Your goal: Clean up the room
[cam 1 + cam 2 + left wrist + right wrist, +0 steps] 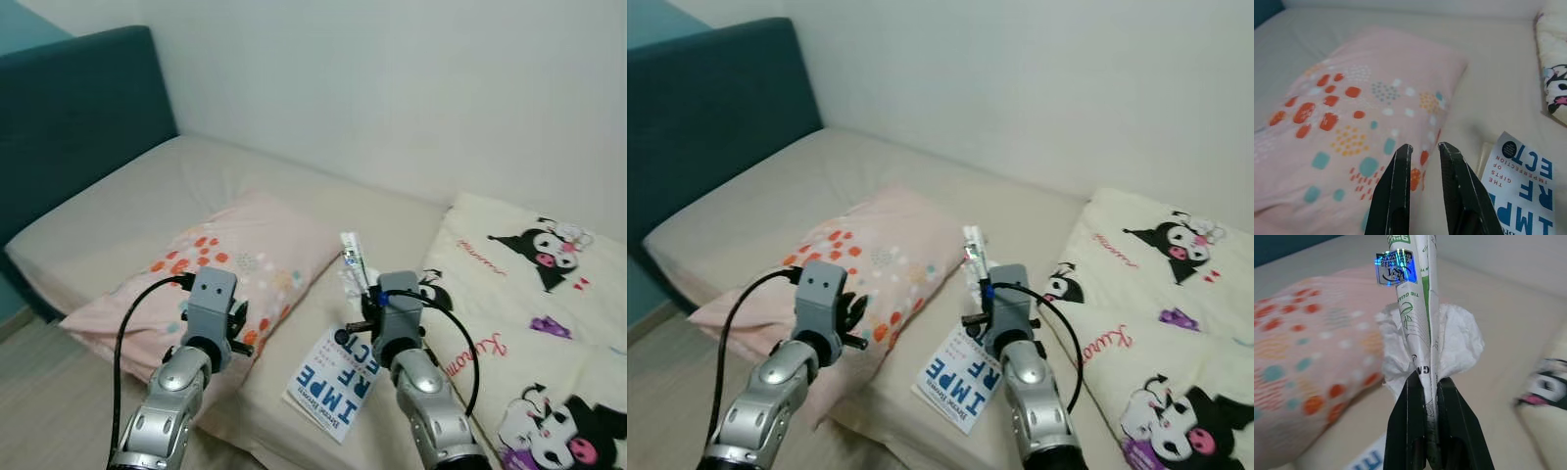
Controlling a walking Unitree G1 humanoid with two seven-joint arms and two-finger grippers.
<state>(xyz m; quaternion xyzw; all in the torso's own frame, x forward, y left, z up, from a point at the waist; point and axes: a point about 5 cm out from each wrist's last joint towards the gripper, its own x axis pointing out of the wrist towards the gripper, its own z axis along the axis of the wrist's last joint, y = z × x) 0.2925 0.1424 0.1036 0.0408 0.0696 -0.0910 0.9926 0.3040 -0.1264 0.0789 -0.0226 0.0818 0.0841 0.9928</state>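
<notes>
My right gripper (pixel 1427 379) is shut on a flat white and green wrapper (pixel 1418 293) together with a crumpled white tissue (pixel 1459 340), held up above the bed; the wrapper (pixel 353 257) sticks up past the wrist. Below it a white and blue book (pixel 335 383) lies on the beige mattress (pixel 147 186) near the front edge. A pink pillow (pixel 240 259) with orange and teal dots lies to its left. My left gripper (pixel 1424 148) hovers over the pillow's near corner, fingers slightly apart, holding nothing.
A cream blanket (pixel 529 294) with black cartoon characters covers the right side of the bed. A dark teal headboard (pixel 69 108) stands at the left, and a white wall (pixel 392 78) runs behind. Pale floor (pixel 39 411) shows at the lower left.
</notes>
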